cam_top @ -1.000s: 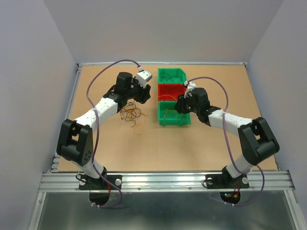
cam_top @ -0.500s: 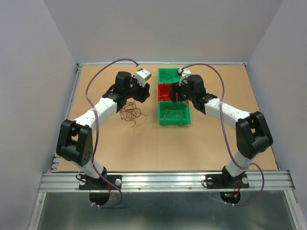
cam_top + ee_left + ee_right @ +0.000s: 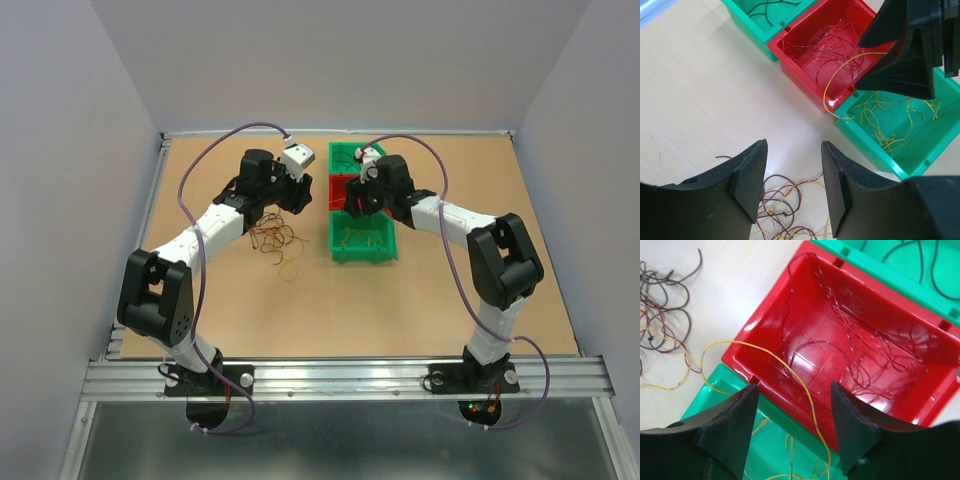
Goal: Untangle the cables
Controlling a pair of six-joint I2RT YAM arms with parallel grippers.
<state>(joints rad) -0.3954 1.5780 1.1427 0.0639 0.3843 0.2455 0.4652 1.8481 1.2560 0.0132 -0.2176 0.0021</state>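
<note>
The cables point(image 3: 273, 237) lie as a loose tangle of dark, red and yellow strands on the brown table, left of the bins. My left gripper point(image 3: 293, 199) hangs open just above the tangle's far edge, and the strands point(image 3: 785, 220) show between and below its fingers point(image 3: 747, 185). My right gripper point(image 3: 351, 207) is open over the seam between the red bin point(image 3: 860, 335) and the near green bin point(image 3: 770, 455). One yellow cable point(image 3: 790, 371) is draped over the red bin's wall and runs loose between my right gripper's point(image 3: 792, 427) jaws.
Three bins stand in a row: a far green one point(image 3: 358, 157) with black wires, the red one point(image 3: 343, 187) with reddish wires, the near green one point(image 3: 362, 240) with yellow wires. A single yellow loop point(image 3: 290, 270) lies alone near the tangle. Grey walls surround the table.
My right arm has swung from the near green bin's right side to the back and left, over the red bin's edge, and its jaws have opened. The left arm has stayed put.
</note>
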